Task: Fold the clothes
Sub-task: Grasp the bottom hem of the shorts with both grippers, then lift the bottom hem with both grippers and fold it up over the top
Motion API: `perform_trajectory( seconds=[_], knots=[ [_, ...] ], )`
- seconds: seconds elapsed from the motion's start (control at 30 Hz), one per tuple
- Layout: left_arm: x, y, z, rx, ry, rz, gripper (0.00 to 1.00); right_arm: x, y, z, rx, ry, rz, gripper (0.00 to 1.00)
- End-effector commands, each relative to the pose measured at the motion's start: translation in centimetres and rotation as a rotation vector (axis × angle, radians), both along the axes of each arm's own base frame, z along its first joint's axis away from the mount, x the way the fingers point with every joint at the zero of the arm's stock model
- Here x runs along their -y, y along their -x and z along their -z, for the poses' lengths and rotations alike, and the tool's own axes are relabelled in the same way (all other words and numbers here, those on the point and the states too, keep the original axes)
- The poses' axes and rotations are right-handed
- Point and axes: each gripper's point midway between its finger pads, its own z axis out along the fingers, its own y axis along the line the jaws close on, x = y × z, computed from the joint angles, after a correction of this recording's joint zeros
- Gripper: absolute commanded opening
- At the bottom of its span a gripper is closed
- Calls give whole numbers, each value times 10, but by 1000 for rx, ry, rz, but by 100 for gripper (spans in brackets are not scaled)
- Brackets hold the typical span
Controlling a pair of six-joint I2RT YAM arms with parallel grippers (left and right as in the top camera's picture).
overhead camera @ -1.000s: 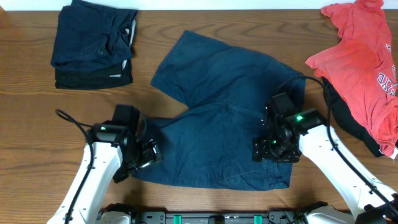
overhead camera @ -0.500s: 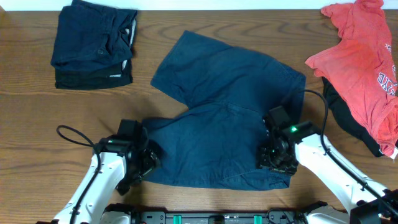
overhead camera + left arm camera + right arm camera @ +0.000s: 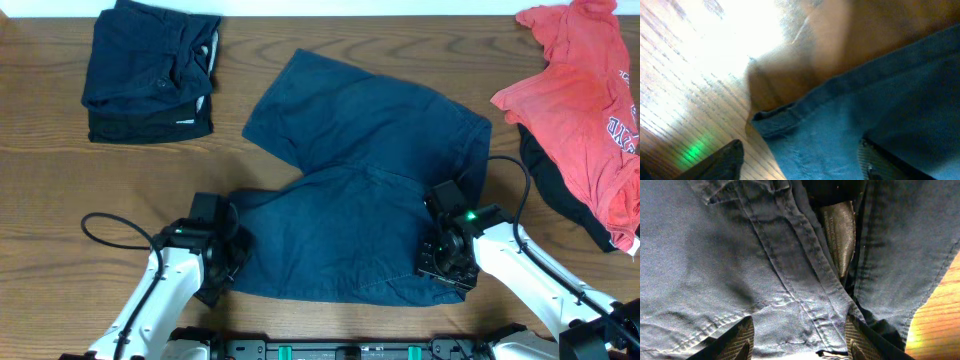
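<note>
The navy denim shorts [image 3: 360, 190] lie spread across the table's middle, one leg toward the back, waist toward the right. My left gripper [image 3: 222, 268] is low at the shorts' front left corner; in the left wrist view its open fingers [image 3: 715, 162] straddle the denim edge [image 3: 840, 130]. My right gripper [image 3: 447, 262] is low on the shorts' front right corner; in the right wrist view its open fingers [image 3: 737, 340] straddle a stitched seam [image 3: 805, 270]. A folded stack of dark navy pieces [image 3: 150, 70] sits at the back left. The red printed T-shirt [image 3: 590, 110] lies crumpled at the right.
A black garment [image 3: 560, 195] pokes out from under the red T-shirt at the right edge. The wooden table [image 3: 60, 190] shows at the left. A black cable [image 3: 115, 225] loops from the left arm. The arm bases [image 3: 350, 350] line the front edge.
Both grippers have moved toward the table's front and dropped lower onto the shorts' front corners. The shorts have hardly shifted.
</note>
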Motion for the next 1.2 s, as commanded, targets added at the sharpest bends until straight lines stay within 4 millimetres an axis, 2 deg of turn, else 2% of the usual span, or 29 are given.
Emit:
perform_trajectory(
  seconds=[0.0, 0.1, 0.17, 0.3, 0.37, 0.4, 0.67, 0.77, 1.03, 1.17],
  knots=[
    [-6, 9, 9, -9, -29, -48, 69, 2, 0, 0, 11, 15, 17, 56],
    [-7, 12, 20, 4, -30, -49, 66, 2, 1, 0, 10, 16, 17, 56],
    [-7, 15, 29, 18, -28, -64, 54, 2, 1, 0, 10, 16, 17, 57],
    [-7, 17, 36, 29, -26, -91, 20, 3, 2, 0, 2, 20, 23, 56],
    [-8, 17, 36, 30, -29, -91, 8, 4, 4, -1, -7, 24, 33, 56],
    [-8, 17, 36, 30, -29, -91, 6, 5, 7, -1, -18, 29, 47, 55],
    [-9, 17, 36, 30, -32, -90, 6, 1, 29, -6, -129, 7, 113, 53],
    [-9, 17, 36, 31, -36, -83, 6, 5, 38, -7, -166, 33, 141, 52],
    [-12, 18, 36, 25, -52, -83, 6, 26, 40, 4, -140, 162, 263, 58],
    [-12, 18, 36, 25, -52, -83, 6, 27, 38, 9, -128, 168, 296, 59]
  ],
)
